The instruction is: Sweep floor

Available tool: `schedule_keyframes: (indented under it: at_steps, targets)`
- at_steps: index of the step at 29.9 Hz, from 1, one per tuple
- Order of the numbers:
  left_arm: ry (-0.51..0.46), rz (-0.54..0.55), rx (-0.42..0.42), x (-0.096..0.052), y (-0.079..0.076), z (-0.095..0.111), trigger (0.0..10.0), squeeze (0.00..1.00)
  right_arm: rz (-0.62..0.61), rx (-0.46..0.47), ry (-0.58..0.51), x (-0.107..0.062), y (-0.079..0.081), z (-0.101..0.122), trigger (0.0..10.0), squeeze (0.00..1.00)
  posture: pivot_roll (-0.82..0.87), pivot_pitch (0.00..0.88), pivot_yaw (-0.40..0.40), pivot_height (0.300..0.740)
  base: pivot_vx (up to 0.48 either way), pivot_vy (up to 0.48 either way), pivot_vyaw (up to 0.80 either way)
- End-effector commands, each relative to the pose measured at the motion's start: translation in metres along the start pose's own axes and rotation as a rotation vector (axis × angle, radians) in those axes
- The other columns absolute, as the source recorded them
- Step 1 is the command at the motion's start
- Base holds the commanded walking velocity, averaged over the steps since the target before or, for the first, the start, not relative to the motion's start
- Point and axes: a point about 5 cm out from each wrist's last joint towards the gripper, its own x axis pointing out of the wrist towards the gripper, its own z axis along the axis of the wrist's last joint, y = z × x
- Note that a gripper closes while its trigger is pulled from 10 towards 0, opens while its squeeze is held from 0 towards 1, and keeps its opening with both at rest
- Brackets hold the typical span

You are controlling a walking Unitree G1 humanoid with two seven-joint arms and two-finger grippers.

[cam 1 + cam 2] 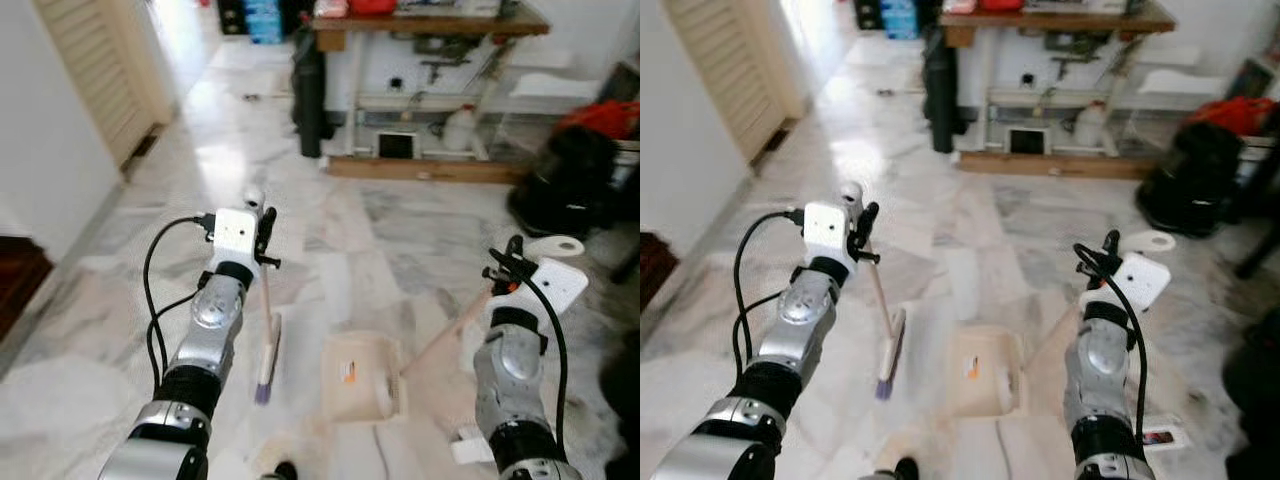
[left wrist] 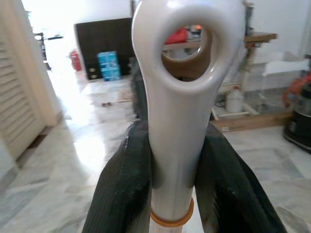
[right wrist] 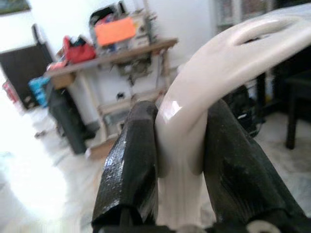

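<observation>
My left gripper [image 1: 262,228] is shut on the white looped top of a broom handle [image 1: 254,197]. The stick slants down to the broom head [image 1: 268,362], whose purple bristles rest on the marble floor. In the left wrist view both black fingers [image 2: 129,184] press the handle [image 2: 182,97] from either side. My right gripper [image 1: 508,264] is shut on the cream dustpan handle [image 1: 556,246]. Its stick runs down to the cream dustpan [image 1: 360,378], which lies on the floor just right of the broom head. The right wrist view shows the fingers [image 3: 131,165] clamped on that handle [image 3: 194,102].
A wooden table [image 1: 430,25] with a low shelf stands at the back. A black bin [image 1: 308,95] stands beside it and a white jug [image 1: 458,130] under it. A black bag [image 1: 570,185] sits at the right. A louvred door [image 1: 100,70] lines the left wall.
</observation>
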Motion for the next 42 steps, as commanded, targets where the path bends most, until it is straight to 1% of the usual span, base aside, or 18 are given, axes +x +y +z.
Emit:
schedule_keyframes:
  at_steps: [1, 5, 11, 14, 20, 31, 42]
  targets:
    - [-0.059, 0.002, 0.024, 0.004, 0.003, 0.012, 10.0, 0.00, 0.034, 0.021, -0.063, 0.006, 0.011, 0.015, 10.0, 0.00, 0.06, 0.000, 0.002, 0.740, 0.000, 0.000, 0.79]
    - [-0.060, -0.016, 0.028, 0.004, -0.001, 0.011, 10.0, 0.00, 0.022, 0.021, -0.058, 0.006, 0.008, 0.016, 10.0, 0.00, 0.06, 0.000, 0.004, 0.740, 0.000, 0.000, 0.79]
    - [-0.062, -0.012, 0.023, 0.005, -0.002, 0.013, 10.0, 0.00, 0.022, 0.022, -0.061, 0.010, 0.008, 0.019, 10.0, 0.00, 0.07, 0.000, -0.008, 0.740, 0.000, 0.000, 0.79]
    - [-0.058, -0.006, 0.023, 0.005, -0.001, 0.012, 10.0, 0.00, 0.022, 0.023, -0.062, 0.012, 0.008, 0.021, 10.0, 0.00, 0.07, 0.000, -0.010, 0.740, 0.000, 0.000, 0.79]
    - [-0.056, 0.023, 0.018, 0.004, 0.005, 0.012, 10.0, 0.00, 0.029, 0.023, -0.063, 0.013, 0.009, 0.023, 10.0, 0.00, 0.07, 0.000, -0.018, 0.740, 0.000, 0.000, 0.79]
    - [-0.058, 0.031, 0.033, 0.002, 0.008, 0.012, 10.0, 0.00, 0.043, 0.031, -0.055, 0.014, 0.012, 0.023, 10.0, 0.00, 0.08, 0.000, -0.021, 0.740, 0.000, 0.000, 0.79]
    - [-0.056, 0.023, 0.034, 0.003, 0.006, 0.013, 10.0, 0.00, 0.041, 0.030, -0.054, 0.015, 0.011, 0.024, 10.0, 0.00, 0.08, 0.011, -0.018, 0.740, 0.000, 0.000, 0.79]
